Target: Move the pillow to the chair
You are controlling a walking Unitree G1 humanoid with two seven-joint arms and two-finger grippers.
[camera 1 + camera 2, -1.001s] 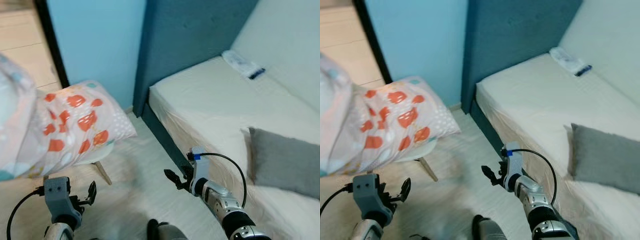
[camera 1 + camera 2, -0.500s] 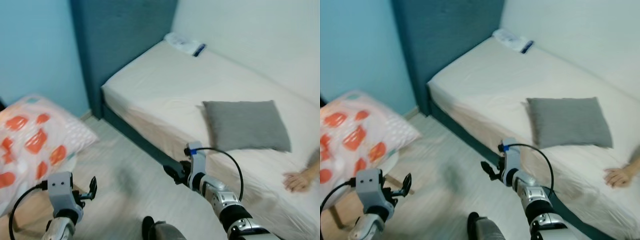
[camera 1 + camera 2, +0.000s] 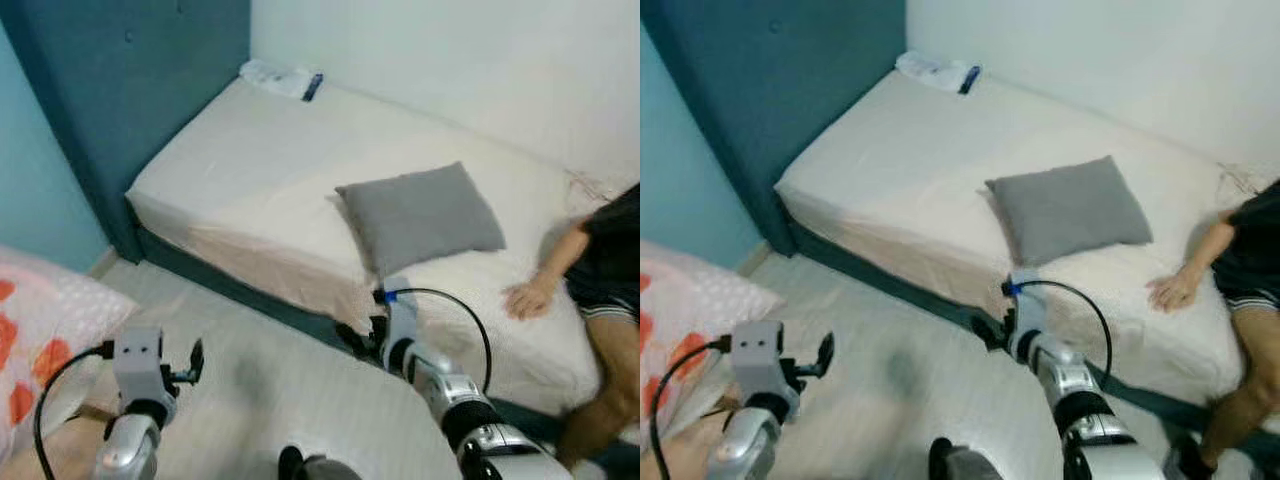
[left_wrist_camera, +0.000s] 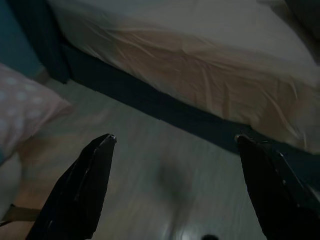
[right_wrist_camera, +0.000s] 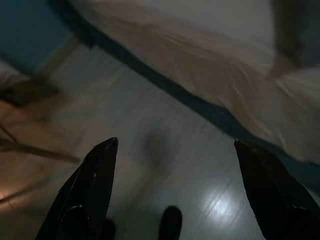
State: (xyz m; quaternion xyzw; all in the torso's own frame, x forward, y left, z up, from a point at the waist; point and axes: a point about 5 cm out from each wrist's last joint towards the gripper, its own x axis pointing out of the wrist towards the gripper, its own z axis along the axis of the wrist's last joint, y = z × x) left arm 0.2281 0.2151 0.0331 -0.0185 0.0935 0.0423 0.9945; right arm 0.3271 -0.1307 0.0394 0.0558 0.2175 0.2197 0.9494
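My left gripper [image 3: 190,362] and right gripper [image 3: 352,340] hang high over the floor [image 3: 260,390], both spread wide, nothing held. Grey pillow [image 3: 420,214] lies farther off on the bed [image 3: 220,170], right of centre, near a person's hand [image 3: 524,298].

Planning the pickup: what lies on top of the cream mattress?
On the cream mattress: a square grey pillow, a small white bundle near the headboard, and a person's hand. Whatever the pillow covers is hidden.

Open floor [image 3: 260,370] before bed [image 3: 230,180], person's hand [image 3: 528,297] beside pillow [image 3: 420,215]
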